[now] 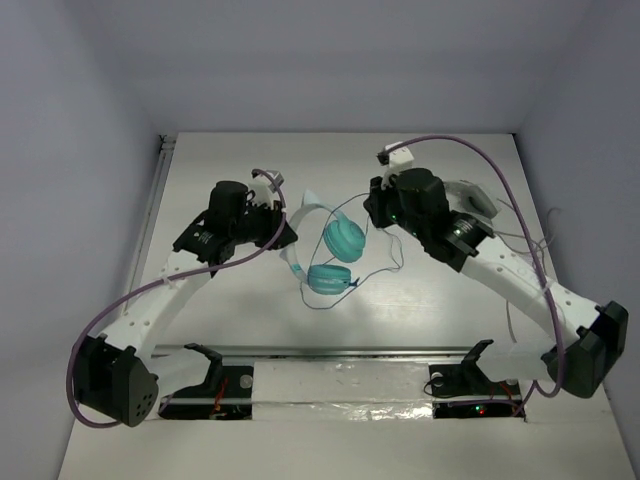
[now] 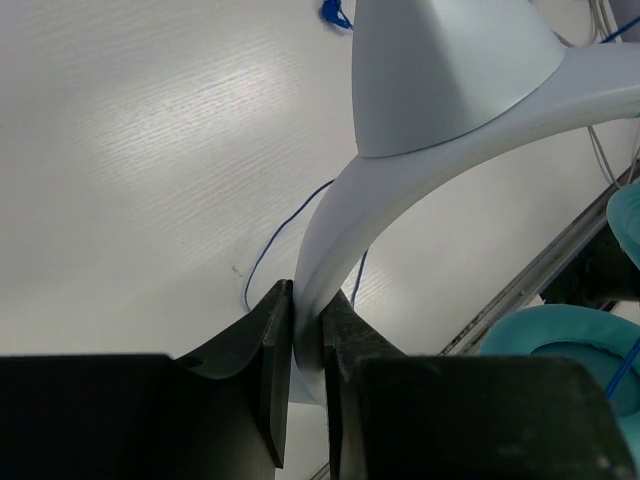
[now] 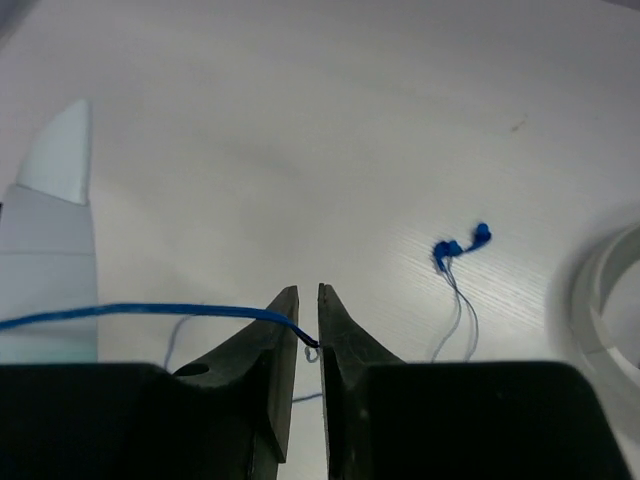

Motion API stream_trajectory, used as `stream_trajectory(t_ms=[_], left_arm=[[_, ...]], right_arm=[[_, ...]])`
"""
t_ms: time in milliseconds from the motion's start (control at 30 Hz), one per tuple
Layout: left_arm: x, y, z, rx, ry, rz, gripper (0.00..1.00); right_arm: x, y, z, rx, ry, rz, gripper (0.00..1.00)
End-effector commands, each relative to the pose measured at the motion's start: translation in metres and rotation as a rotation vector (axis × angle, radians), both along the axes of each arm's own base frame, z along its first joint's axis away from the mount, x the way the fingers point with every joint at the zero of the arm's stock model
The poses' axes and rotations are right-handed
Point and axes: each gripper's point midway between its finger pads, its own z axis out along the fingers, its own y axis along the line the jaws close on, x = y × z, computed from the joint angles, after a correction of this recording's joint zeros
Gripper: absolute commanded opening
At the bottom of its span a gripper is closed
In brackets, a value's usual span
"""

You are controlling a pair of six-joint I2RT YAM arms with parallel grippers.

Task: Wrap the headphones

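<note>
The headphones hang over mid-table, with two teal ear cups (image 1: pixel 345 240) and a pale headband (image 1: pixel 297 238). My left gripper (image 1: pixel 283 232) is shut on the headband (image 2: pixel 340 220), which passes up between its jaws (image 2: pixel 308 300). One teal ear cup (image 2: pixel 565 345) shows at the lower right of that view. My right gripper (image 1: pixel 378 212) is to the right of the ear cups. Its jaws (image 3: pixel 308 305) pinch the thin blue-purple cord (image 3: pixel 140 312), which runs taut to the left. More slack cord (image 1: pixel 385 262) loops on the table.
Small blue earbuds (image 3: pixel 458 243) lie on the table beyond the right gripper. White-and-grey headphones (image 1: pixel 472 200) with pale cables sit under the right arm. A metal rail (image 1: pixel 330 352) crosses the near table. Thick purple robot cables arch over both arms.
</note>
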Motion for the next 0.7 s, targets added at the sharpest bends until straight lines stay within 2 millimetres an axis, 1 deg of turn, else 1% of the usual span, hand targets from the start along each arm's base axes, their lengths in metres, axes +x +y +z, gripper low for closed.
stream_trajectory(t_ms=[0, 33, 67, 100, 167, 200, 300, 367, 433, 467, 500, 533, 567, 600, 633, 667], left_arm=[[0.017, -0.001, 0.070, -0.093, -0.163, 0.069, 0.00], [0.018, 0.001, 0.074, -0.090, -0.167, 0.086, 0.00], [0.021, 0.003, 0.083, -0.096, -0.189, 0.105, 0.00], [0.022, 0.003, 0.090, -0.107, -0.202, 0.114, 0.00], [0.022, -0.002, 0.104, -0.147, -0.222, 0.100, 0.00], [0.018, -0.008, 0.111, -0.183, -0.224, 0.065, 0.00], [0.016, -0.015, 0.123, -0.230, -0.224, 0.039, 0.00], [0.018, -0.014, 0.133, -0.244, -0.240, 0.061, 0.00], [0.021, -0.011, 0.142, -0.253, -0.262, 0.085, 0.00], [0.022, -0.012, 0.150, -0.271, -0.265, 0.089, 0.00], [0.021, -0.014, 0.154, -0.285, -0.267, 0.085, 0.00], [0.021, -0.015, 0.159, -0.298, -0.269, 0.082, 0.00], [0.021, -0.015, 0.166, -0.308, -0.276, 0.085, 0.00], [0.022, -0.015, 0.167, -0.310, -0.271, 0.095, 0.00], [0.022, -0.015, 0.174, -0.318, -0.280, 0.095, 0.00], [0.022, -0.014, 0.177, -0.320, -0.282, 0.097, 0.00]], right_arm=[[-0.003, 0.030, 0.052, 0.309, -0.140, 0.156, 0.20], [-0.008, 0.034, 0.052, 0.356, -0.127, 0.185, 0.20], [-0.011, 0.033, 0.041, 0.368, -0.117, 0.210, 0.19], [-0.011, 0.040, 0.054, 0.422, -0.174, 0.242, 0.19], [-0.015, 0.047, 0.043, 0.452, -0.142, 0.286, 0.18], [-0.013, 0.052, 0.040, 0.469, -0.139, 0.316, 0.19], [-0.010, 0.057, 0.029, 0.482, -0.122, 0.341, 0.19], [-0.018, 0.062, 0.028, 0.512, -0.119, 0.386, 0.19], [-0.027, 0.067, 0.019, 0.547, -0.124, 0.435, 0.20], [-0.030, 0.069, 0.014, 0.558, -0.116, 0.453, 0.28], [-0.030, 0.071, 0.015, 0.577, -0.133, 0.466, 0.31], [-0.029, 0.073, -0.004, 0.573, -0.100, 0.459, 0.32], [-0.023, 0.072, -0.010, 0.576, -0.099, 0.448, 0.39], [-0.021, 0.074, -0.010, 0.588, -0.111, 0.452, 0.40], [-0.017, 0.080, -0.025, 0.580, -0.076, 0.456, 0.42], [-0.014, 0.082, -0.029, 0.579, -0.068, 0.457, 0.44]])
